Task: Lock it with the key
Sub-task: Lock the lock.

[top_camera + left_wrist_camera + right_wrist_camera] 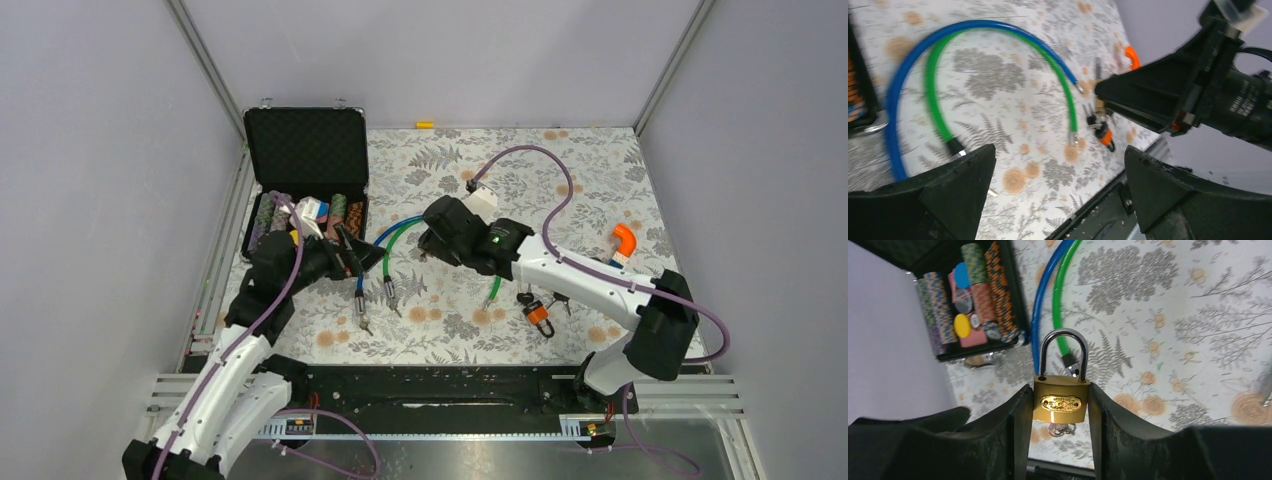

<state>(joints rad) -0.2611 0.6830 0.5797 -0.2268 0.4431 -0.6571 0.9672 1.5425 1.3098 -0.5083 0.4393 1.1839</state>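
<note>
Robot workspace, with two arms over a flower-patterned cloth (560, 180).

In the right wrist view, the right claw (1060, 387) grips a brass padlock (1060, 402) by its two sides at the centre of the frame. The padlock is upright and lifted off the cloth. Its shackle (1063, 340) arches above, and both legs seem to meet the body. Something small and silvery shows under the body, too small to identify.

The left claw (1059, 150) is spread wide and holds nothing. In the top view it sits left of centre, just beside the right claw. An orange padlock with keys lies on the cloth at lower right of centre, apart from both claws. A blue cable (1040, 305) and a green cable (1063, 295) curve across the middle. An open case (305, 150) of chips stands at upper left.

The step in hand looks like bringing the padlock to the left claw to hand it over. Next, the free left claw likely has to take hold of the padlock, before the right claw lets go of it.
</note>
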